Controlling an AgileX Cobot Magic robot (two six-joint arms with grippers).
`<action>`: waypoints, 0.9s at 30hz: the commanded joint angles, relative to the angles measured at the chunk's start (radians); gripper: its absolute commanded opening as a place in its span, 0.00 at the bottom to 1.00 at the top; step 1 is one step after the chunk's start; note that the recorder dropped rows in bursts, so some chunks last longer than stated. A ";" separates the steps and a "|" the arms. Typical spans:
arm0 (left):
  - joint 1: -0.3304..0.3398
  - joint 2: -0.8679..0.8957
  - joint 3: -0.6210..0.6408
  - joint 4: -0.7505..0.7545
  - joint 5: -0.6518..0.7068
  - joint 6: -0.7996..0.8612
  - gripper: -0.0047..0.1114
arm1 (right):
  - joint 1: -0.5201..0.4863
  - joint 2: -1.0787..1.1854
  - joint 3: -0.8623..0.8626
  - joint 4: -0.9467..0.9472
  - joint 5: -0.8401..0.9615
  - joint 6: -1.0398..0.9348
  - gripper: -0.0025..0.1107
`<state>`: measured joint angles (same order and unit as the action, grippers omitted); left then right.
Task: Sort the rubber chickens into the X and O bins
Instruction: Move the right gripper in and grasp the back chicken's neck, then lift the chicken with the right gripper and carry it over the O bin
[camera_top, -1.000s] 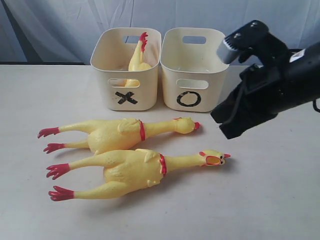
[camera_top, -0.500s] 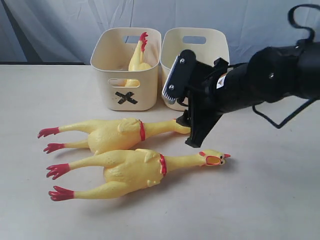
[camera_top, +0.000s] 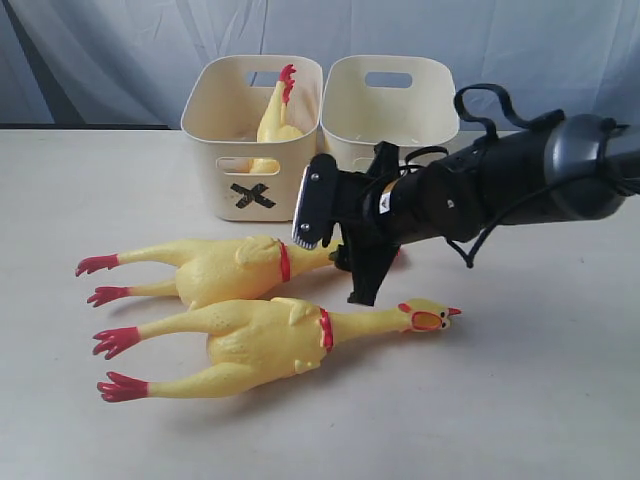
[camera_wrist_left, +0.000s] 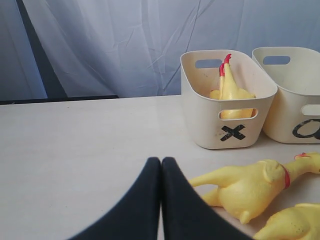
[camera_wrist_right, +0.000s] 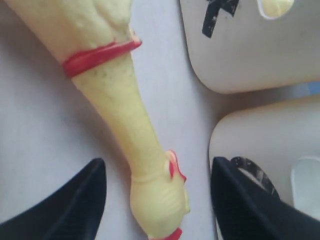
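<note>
Two long rubber chickens lie on the table, the far one (camera_top: 225, 268) and the near one (camera_top: 265, 338), both with heads pointing right. A smaller chicken (camera_top: 275, 115) stands in the X bin (camera_top: 215, 185). Beside it is the O bin (camera_top: 400, 120), its mark hidden by the right arm. My right gripper (camera_top: 358, 262) is open and straddles the far chicken's head (camera_wrist_right: 155, 200), one finger on each side and not touching it. In the right wrist view that gripper (camera_wrist_right: 157, 167) has the O bin (camera_wrist_right: 260, 140) just beside one finger. My left gripper (camera_wrist_left: 161, 161) is shut and empty, short of the far chicken's legs (camera_wrist_left: 210, 176).
A blue-grey curtain (camera_top: 120, 50) hangs behind the bins. The X bin (camera_wrist_left: 200, 115) and O bin (camera_wrist_left: 285, 120) stand side by side at the back of the table. The right arm's cable (camera_top: 480, 100) loops beside the O bin.
The right arm has swung in from the right, down and to the left, covering the O mark. Its open fingers now flank the far chicken's head. The chickens have not moved.
</note>
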<state>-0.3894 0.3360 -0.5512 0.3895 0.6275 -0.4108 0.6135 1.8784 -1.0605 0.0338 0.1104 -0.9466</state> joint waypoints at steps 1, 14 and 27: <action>0.000 -0.010 0.005 -0.007 0.001 0.003 0.04 | 0.017 0.059 -0.065 -0.011 0.008 -0.002 0.53; 0.000 -0.010 0.005 -0.007 0.005 0.003 0.04 | 0.017 0.138 -0.113 -0.168 0.063 -0.002 0.53; 0.000 -0.010 0.005 -0.007 0.005 0.003 0.04 | 0.017 0.197 -0.113 -0.183 -0.047 -0.002 0.51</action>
<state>-0.3894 0.3297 -0.5512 0.3895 0.6315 -0.4108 0.6304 2.0734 -1.1671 -0.1430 0.1072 -0.9466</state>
